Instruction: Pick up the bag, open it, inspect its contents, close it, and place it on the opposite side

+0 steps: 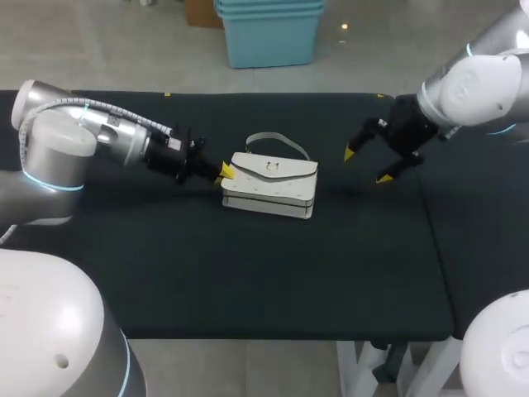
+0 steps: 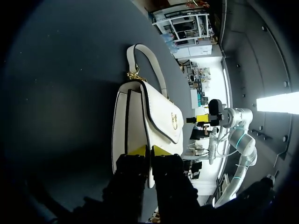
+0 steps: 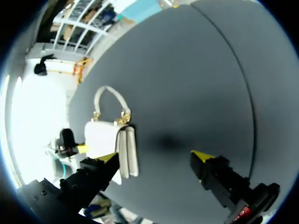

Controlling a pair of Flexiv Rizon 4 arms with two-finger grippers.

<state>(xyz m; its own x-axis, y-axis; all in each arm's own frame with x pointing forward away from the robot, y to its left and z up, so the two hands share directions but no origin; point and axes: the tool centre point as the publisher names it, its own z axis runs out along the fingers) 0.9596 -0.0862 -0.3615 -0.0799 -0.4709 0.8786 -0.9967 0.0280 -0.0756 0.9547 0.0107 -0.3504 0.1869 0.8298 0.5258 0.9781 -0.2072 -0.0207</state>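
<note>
Bag [image 1: 269,186] lies flat on the worktop [image 1: 248,281], about mid-width and nearer the far edge than the near one. Flap faces up, handle [image 1: 277,141] lies toward the far edge.

Left tool [image 1: 223,172] is at the bag's left end. In the left wrist view the two tips sit nearly together with a thin white strip of the bag's end between them. Reads as clenched on that edge, a shallow bite. Right tool [image 1: 367,165] is spread wide and empty, to the right of the bag and apart from it.

Risks, as judged:
- The hold is on a narrow edge at one end. A lift from there puts all the weight to one side, so the bag may swing down or slip out.
- Cannot tell whether the pinched strip is flap or body. If flap, a pull could spring the clasp [image 1: 271,168] early or drag the bag instead of raising it.
- The handle lies low on the surface, leaving little room for a finger under it. A right tip may shove the bag rather than catch it.
- Two tools on one small bag could knock each other.

Room:
- Wide stretch of worktop between bag and near edge, and to either side.
- Least margin is behind the handle, at the far edge.
- A seam [image 1: 434,248] runs front to back under the right arm. A bag slid across it could snag.
</note>
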